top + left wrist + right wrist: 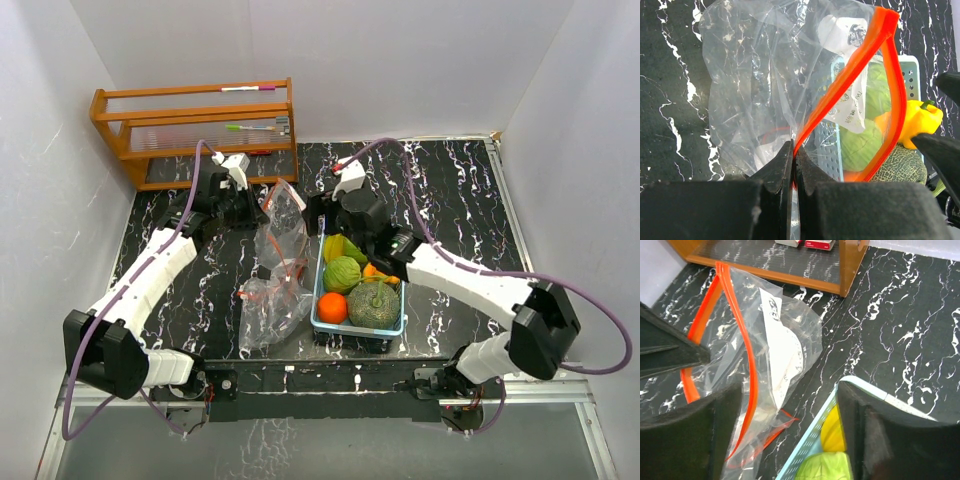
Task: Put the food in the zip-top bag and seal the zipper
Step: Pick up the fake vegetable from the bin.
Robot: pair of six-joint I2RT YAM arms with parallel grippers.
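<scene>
The clear zip-top bag [272,285] with an orange zipper [860,65] lies left of the light-blue basket [318,288]. My left gripper [258,212] is shut on the bag's zipper strip [793,150] and holds the mouth up and open. The basket holds an orange [333,307], a netted melon [373,305], a green cabbage ball [343,273] and yellow-orange peppers [337,247]. My right gripper [322,222] is open and empty. It hovers over the basket's far left corner [815,440], beside the bag [785,340]. A yellow piece [832,432] and a cabbage [827,467] show between its fingers.
A wooden rack [195,125] with pens stands at the back left, just behind the bag; it also shows in the right wrist view [790,280]. White walls close in the black marbled table [460,200] on three sides. The two grippers are close together.
</scene>
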